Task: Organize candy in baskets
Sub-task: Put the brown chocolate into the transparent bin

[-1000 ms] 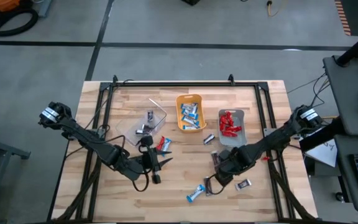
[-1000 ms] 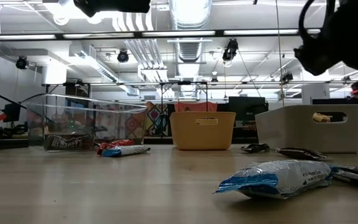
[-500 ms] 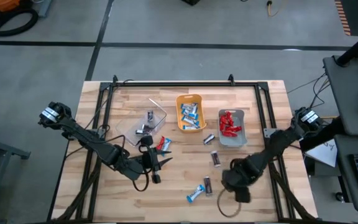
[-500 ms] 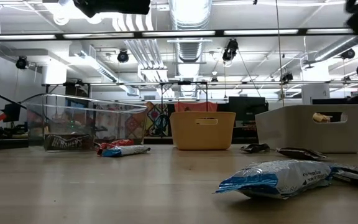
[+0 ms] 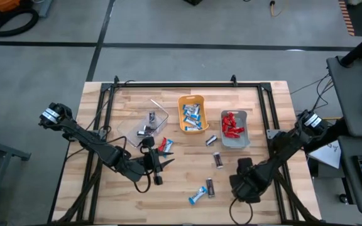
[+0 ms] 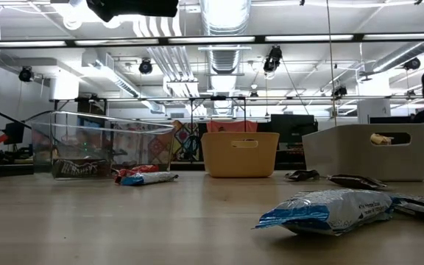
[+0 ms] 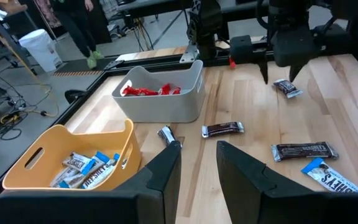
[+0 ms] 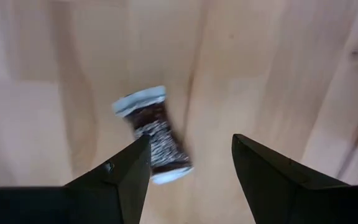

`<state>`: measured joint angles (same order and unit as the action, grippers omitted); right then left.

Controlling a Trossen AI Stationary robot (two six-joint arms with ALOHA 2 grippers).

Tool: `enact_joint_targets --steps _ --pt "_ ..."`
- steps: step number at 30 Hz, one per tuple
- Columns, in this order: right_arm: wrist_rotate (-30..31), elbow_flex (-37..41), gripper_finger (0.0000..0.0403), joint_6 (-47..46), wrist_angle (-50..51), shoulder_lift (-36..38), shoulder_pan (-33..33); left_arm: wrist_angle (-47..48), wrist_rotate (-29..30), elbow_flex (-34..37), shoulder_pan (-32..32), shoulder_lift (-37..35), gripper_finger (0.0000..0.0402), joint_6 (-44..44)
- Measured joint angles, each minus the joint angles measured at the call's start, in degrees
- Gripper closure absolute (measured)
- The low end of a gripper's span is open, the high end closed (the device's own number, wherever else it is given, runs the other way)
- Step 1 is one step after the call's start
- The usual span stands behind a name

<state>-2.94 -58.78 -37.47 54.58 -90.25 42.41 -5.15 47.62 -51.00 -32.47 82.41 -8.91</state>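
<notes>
Three baskets stand in a row at mid-table: a clear one with dark candy, an orange one with blue-and-white candy, and a grey one with red candy. Loose candy lies on the wood: a red and a blue bar, two dark bars, and a blue and a dark bar near the front. My right gripper points down, open, above a dark bar that it does not touch. My left gripper hovers open near the clear basket, nothing between its fingers.
A black metal frame runs around the table's far and side edges. Bare wood lies between the loose candy and the near edge. Beyond the table, a person stands in the room.
My right gripper has travelled toward the table's right and near edges, away from the blue and dark bars at the front, and now stands over the dark bar at the near right. Its wrist has rolled on the way. It stays open. No candy has moved.
</notes>
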Motion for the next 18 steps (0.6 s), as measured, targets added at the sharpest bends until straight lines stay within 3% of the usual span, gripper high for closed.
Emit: enact_joint_targets --steps 12,15,18 --pt "0.5 0.4 0.0191 1.1 -2.9 -7.7 0.0 0.0 0.0 0.0 0.0 0.0 0.0314 0.0" --pt "0.3 0.5 0.0212 1.1 -4.2 -8.3 -0.1 0.0 0.0 0.0 0.0 0.0 0.0314 0.0" --pt "0.3 0.5 0.0259 1.1 -5.1 -7.8 -0.4 0.0 0.0 0.0 0.0 0.0 0.0314 0.0"
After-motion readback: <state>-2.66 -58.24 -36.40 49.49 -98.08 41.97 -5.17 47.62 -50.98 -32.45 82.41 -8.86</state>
